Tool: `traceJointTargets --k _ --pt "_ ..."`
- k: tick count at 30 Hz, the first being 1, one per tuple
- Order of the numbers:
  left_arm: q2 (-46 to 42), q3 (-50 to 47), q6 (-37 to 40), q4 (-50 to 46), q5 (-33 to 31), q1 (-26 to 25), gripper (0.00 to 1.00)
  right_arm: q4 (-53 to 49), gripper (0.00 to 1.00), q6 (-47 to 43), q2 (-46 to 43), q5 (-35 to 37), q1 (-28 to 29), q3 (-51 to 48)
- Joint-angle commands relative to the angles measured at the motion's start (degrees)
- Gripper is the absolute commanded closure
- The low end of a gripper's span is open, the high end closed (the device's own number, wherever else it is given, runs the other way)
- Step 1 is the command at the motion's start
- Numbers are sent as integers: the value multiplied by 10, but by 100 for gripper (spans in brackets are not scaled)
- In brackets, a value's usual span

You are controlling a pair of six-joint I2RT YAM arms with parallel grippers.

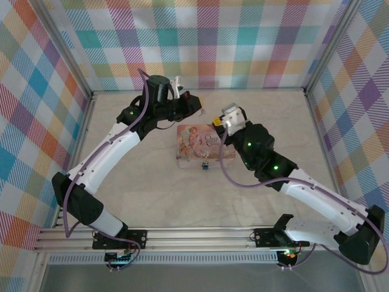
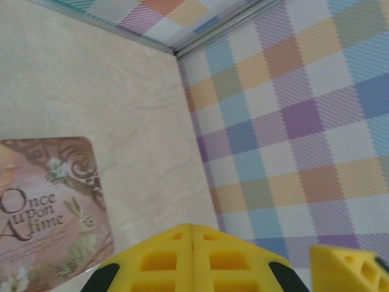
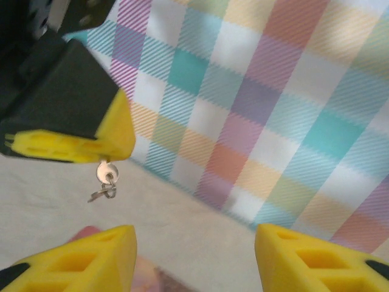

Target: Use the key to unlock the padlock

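R jaws spread apart, gripping nothing; L jaws clamped tight on key (image 3: 107, 174).

Pastel plaid walls (image 1: 200, 42), pale marbled beige table (image 1: 152, 201), aluminium rail (image 1: 200, 234) along near edge, even light

On table (image 1: 140, 182) centre, pink box (image 1: 205, 143) lies flat. Tiny padlock (image 1: 205, 165) just beside box's near edge. Arms reach in: left gripper (image 1: 197, 108) past box's far edge, right gripper (image 1: 217, 122) over that edge.
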Motion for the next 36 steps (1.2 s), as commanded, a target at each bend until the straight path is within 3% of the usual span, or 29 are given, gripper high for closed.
traceJointTargets --k 1,7,14,18,24,32,36 --pt "-36 -42 48 38 10 7 100 -124 46 203 -26 -130 -46 7" --pt "-70 -140 56 142 73 7 100 -90 46 386 -43 -371 -137 -38" --pt "-109 -229 43 237 105 5 100 128 49 528 -26 -540 -168 -129" --pt "-129 -270 28 287 105 1 100 277 47 616 1 -565 -172 -178" --pt "-145 -295 24 311 98 -11 100 412 44 690 36 -564 -172 -209" --pt "-152 -307 17 335 92 -31 100 450 47 723 64 -576 -172 -196" --pt "-152 -308 15 342 85 -40 100 456 56 733 73 -582 -172 -187"
